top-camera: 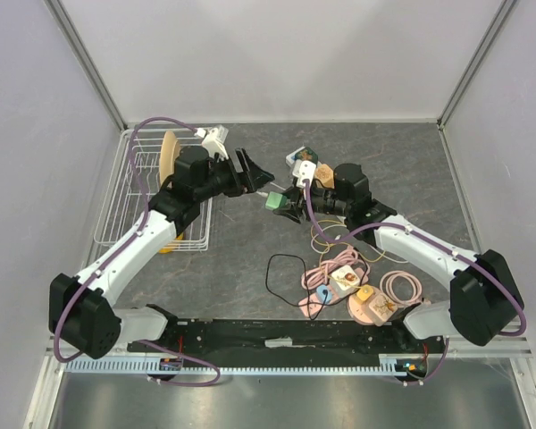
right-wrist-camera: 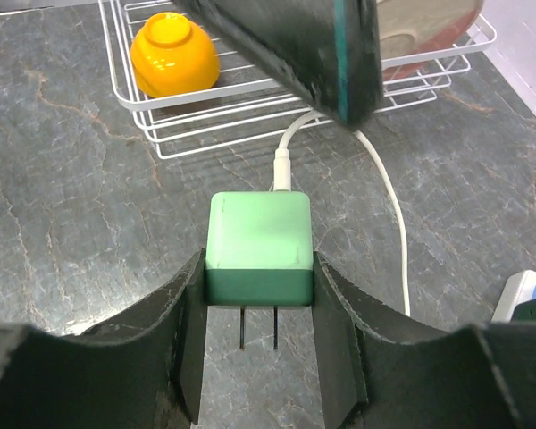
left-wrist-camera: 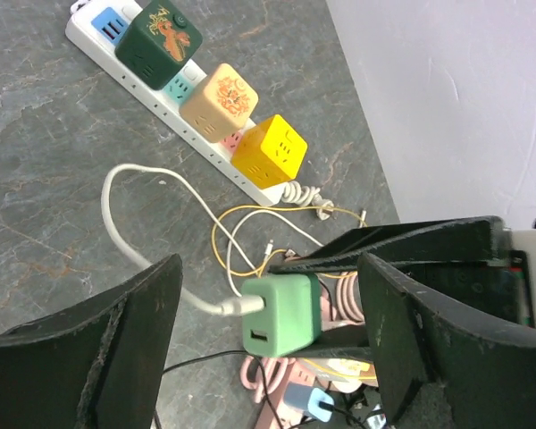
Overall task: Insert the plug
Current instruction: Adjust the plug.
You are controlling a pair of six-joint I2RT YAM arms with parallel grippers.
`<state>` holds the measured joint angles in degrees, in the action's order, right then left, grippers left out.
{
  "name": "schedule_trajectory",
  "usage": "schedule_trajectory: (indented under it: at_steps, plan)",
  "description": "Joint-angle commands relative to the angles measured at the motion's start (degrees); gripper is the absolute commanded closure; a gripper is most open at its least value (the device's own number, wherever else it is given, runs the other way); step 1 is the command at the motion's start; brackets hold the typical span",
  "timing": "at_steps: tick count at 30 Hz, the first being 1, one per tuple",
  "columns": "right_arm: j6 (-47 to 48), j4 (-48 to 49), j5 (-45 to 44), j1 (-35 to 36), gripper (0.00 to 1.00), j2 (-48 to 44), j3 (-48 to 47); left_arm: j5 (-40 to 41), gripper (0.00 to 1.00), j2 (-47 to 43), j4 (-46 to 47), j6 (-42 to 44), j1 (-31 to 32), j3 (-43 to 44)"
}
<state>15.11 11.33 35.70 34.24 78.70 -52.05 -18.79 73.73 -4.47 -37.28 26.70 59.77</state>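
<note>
R gripper (right-wrist-camera: 259,281) pinches the green plug (right-wrist-camera: 259,237) by its sides, up off the table, 2 metal pins showing, white cord (left-wrist-camera: 134,232) out the back. L gripper (left-wrist-camera: 268,286) is wide open w/ nothing in it, just by the plug, not touching. Wire basket (top-camera: 116,206) on the left has a yellow bowl (right-wrist-camera: 172,55) & a tan plate (top-camera: 169,156) on edge. The power strip (left-wrist-camera: 165,114) lies near, w/ 3 cube blocks (left-wrist-camera: 223,100) on it.

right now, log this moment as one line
right jaws: shut on green plug, prongs bare | left jaws: open, near plug, not touching | power strip: plug not in yet
</note>
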Motion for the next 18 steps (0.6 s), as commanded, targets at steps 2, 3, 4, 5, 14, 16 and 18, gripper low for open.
schedule_trajectory:
  at_steps: [2, 3, 4, 5, 14, 16, 18]
  plan:
    - [-2.63, 7.73, -1.69, -0.05, 0.99, -0.3, 1.69, 3.94, 0.16, -6.23, -0.63, -8.07, -0.24, -1.84]
    - [-2.81, 8.17, -1.69, -0.05, 0.99, -0.38, 1.69, 3.67, 0.16, -6.5, -0.63, -9.55, -0.24, -2.28]
    - [-3.07, 8.44, -1.6, -0.05, 0.99, -0.3, 1.6, 3.49, 0.16, -6.67, -0.54, -10.44, -0.24, -3.51]
    - [-3.16, 8.62, -1.69, -0.14, 0.99, -0.21, 1.69, 2.97, 0.17, -6.67, 0.24, -11.23, -0.24, -4.13]
    - [-4.92, 11.52, -1.52, -0.14, 0.98, -0.12, 2.66, 1.13, 0.21, -4.57, 6.12, -18.18, -0.16, -9.49]
    - [-5.09, 11.87, -1.43, -0.05, 0.98, -0.12, 2.92, 0.16, 0.23, -4.04, 8.15, -19.58, -0.16, -10.1]
    - [-5.27, 12.22, -1.34, -0.14, 0.98, -0.12, 3.1, -1.07, 0.25, -3.69, 11.83, -21.95, -0.16, -11.42]
